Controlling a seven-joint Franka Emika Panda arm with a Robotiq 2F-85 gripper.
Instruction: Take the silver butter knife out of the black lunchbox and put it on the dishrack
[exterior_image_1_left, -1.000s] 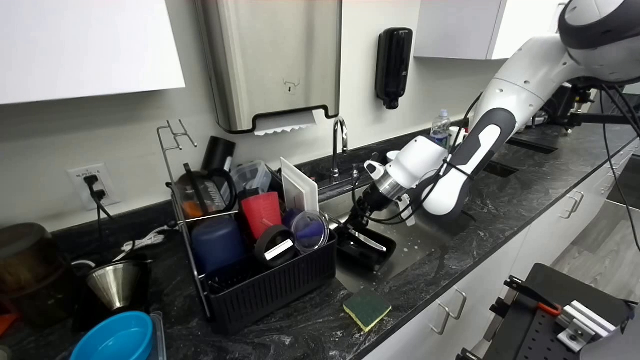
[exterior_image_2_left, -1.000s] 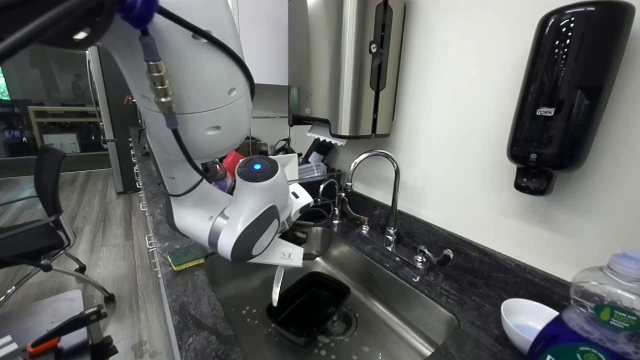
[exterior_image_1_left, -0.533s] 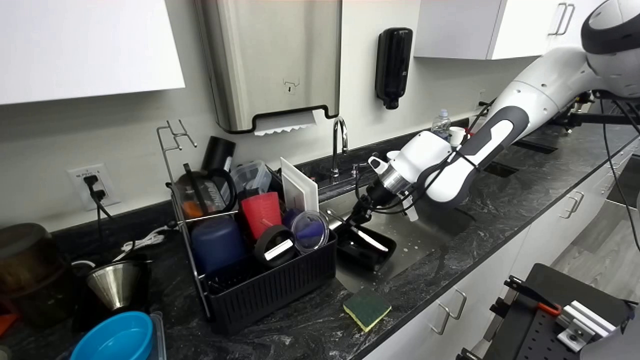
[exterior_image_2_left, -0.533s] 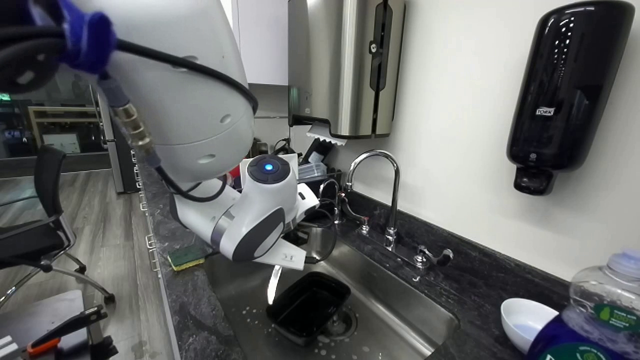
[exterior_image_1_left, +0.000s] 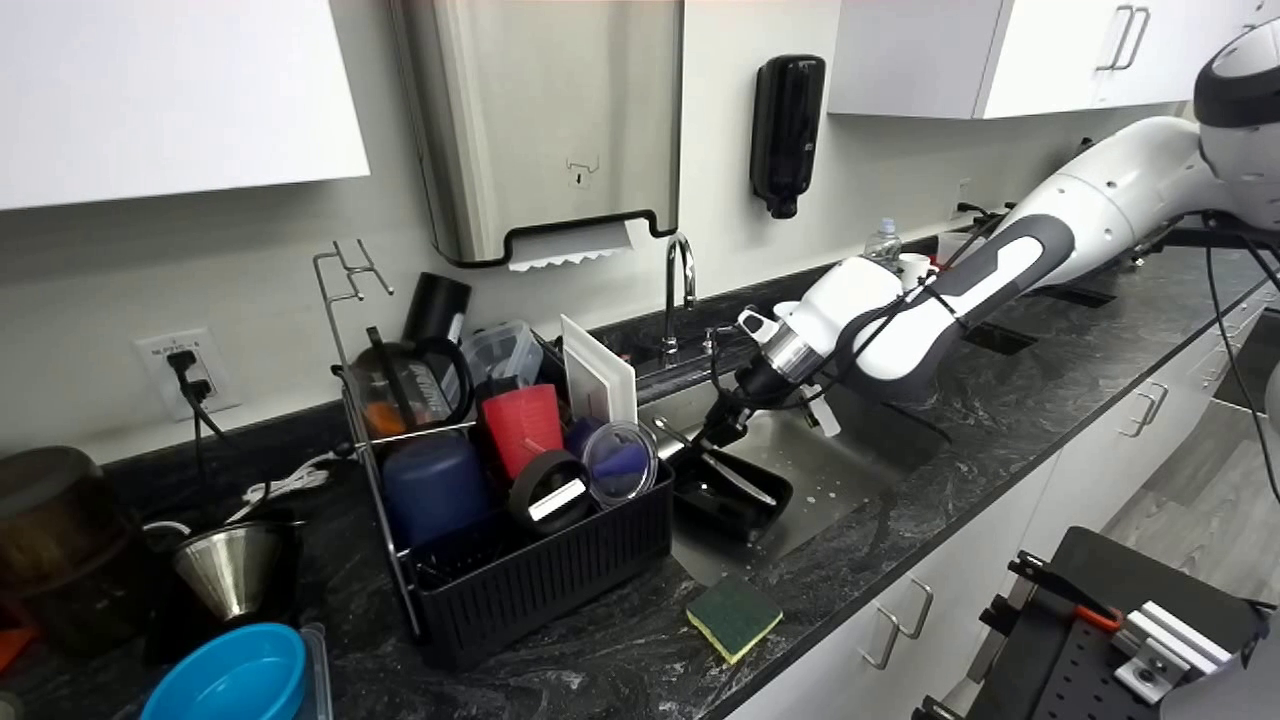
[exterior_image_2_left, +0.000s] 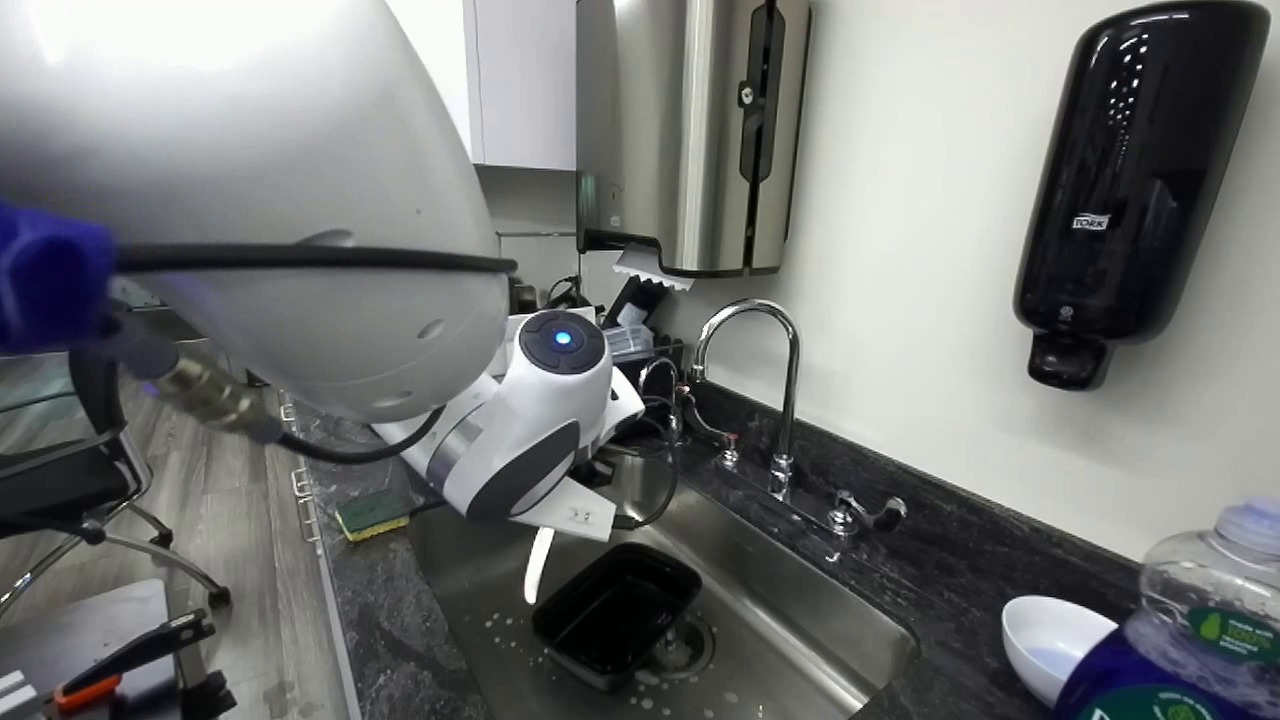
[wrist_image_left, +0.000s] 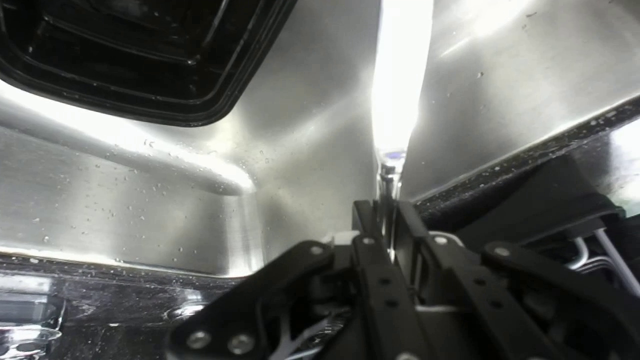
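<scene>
My gripper (wrist_image_left: 386, 212) is shut on the handle end of the silver butter knife (wrist_image_left: 401, 75), whose blade points away from the fingertips. The knife also shows in both exterior views (exterior_image_1_left: 738, 478) (exterior_image_2_left: 537, 568), tilted down beside the arm. The black lunchbox (wrist_image_left: 165, 82) lies in the sink, at the upper left in the wrist view and apart from the blade there. It also shows in both exterior views (exterior_image_1_left: 742, 525) (exterior_image_2_left: 622, 605). The gripper (exterior_image_1_left: 703, 443) hangs over the sink beside the dishrack (exterior_image_1_left: 550, 578), and the arm mostly hides the gripper in an exterior view.
The dishrack is crowded with a red cup (exterior_image_1_left: 523, 428), a blue container (exterior_image_1_left: 437, 487) and white boards (exterior_image_1_left: 598, 375). The steel sink (exterior_image_2_left: 790, 595) has a tall faucet (exterior_image_2_left: 795, 390) behind it. A green sponge (exterior_image_1_left: 735, 617) lies on the counter edge.
The arm's upper links have swung down and outward. The gripper has shifted slightly, and the knife tip has moved away from over the lunchbox to beside it. The lunchbox has not moved.
</scene>
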